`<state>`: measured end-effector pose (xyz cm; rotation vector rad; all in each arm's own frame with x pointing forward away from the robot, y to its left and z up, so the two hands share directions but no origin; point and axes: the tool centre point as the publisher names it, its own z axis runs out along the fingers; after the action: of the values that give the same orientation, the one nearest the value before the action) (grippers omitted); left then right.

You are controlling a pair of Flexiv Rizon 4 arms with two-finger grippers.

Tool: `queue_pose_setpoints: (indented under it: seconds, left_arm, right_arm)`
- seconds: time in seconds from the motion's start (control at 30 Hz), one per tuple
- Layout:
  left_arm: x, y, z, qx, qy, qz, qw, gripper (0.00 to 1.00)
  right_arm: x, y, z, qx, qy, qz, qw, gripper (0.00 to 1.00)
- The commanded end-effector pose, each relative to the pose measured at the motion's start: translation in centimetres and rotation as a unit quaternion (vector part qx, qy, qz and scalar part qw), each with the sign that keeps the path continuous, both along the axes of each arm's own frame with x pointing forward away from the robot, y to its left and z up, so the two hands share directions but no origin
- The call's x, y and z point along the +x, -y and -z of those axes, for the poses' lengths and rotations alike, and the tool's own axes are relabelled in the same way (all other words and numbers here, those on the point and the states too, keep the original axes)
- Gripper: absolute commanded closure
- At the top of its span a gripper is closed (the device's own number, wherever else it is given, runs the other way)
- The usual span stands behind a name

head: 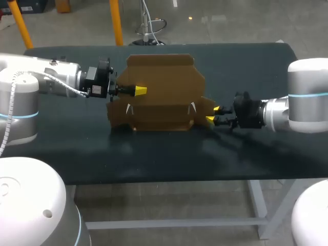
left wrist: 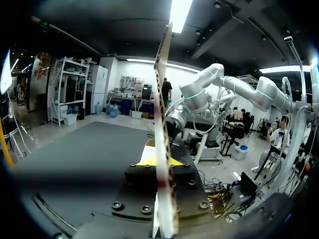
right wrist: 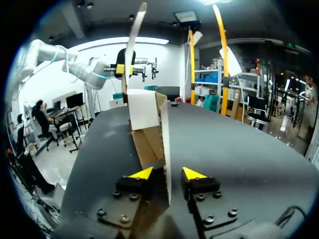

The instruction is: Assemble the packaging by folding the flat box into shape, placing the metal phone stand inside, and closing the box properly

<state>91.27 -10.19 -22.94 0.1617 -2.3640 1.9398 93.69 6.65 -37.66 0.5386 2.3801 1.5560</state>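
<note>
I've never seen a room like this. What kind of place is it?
Probably a robot lab or workshop: a yellow-tipped left gripper and right gripper sit at either side of a brown cardboard box on a dark table.

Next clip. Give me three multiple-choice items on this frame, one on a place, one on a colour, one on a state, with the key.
1. Where is the left gripper? A at the left edge of the box; B at its right flap; C raised high above it.
2. What colour is the box? A white; B brown; C blue.
3. How is the box? A closed up; B open, not closed; C torn in two.
Key: 1 A, its yellow tip sits on the box's left edge; 2 B, the cardboard is plainly brown; 3 B, it is held upright and open.
</note>
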Motion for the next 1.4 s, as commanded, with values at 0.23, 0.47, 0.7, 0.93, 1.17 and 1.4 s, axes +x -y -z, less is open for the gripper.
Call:
queue_pose_setpoints:
  seconds: [0.23, 0.47, 0.7, 0.93, 1.17, 1.4]
  left_arm:
    - [0.0, 0.0, 0.3, 0.0, 0.0, 0.0, 1.0, 1.0]
    - [0.0, 0.0, 0.3, 0.0, 0.0, 0.0, 1.0, 1.0]
    - [0.0, 0.0, 0.3, 0.0, 0.0, 0.0, 1.0, 1.0]
    - [0.0, 0.0, 0.3, 0.0, 0.0, 0.0, 1.0, 1.0]
    - [0.0, 0.0, 0.3, 0.0, 0.0, 0.0, 1.0, 1.0]
    - [0.0, 0.0, 0.3, 0.0, 0.0, 0.0, 1.0, 1.0]
  right_arm:
    - [-0.7, -1.1, 0.0, 0.006, 0.005, 0.014, 1.0, 1.0]
    - [-1.3, -1.6, 0.0, 0.008, 0.004, 0.027, 1.0, 1.0]
    - [-1.7, -2.3, 0.1, 0.02, 0.003, 0.047, 0.999, 1.0]
    - [-1.7, -3.3, 0.3, 0.027, 0.0, 0.065, 0.998, 1.0]
    - [-1.9, -4.5, 0.6, 0.031, -0.005, 0.078, 0.996, 0.8]
    - [-2.6, -5.6, 0.5, 0.033, -0.005, 0.09, 0.995, 0.69]
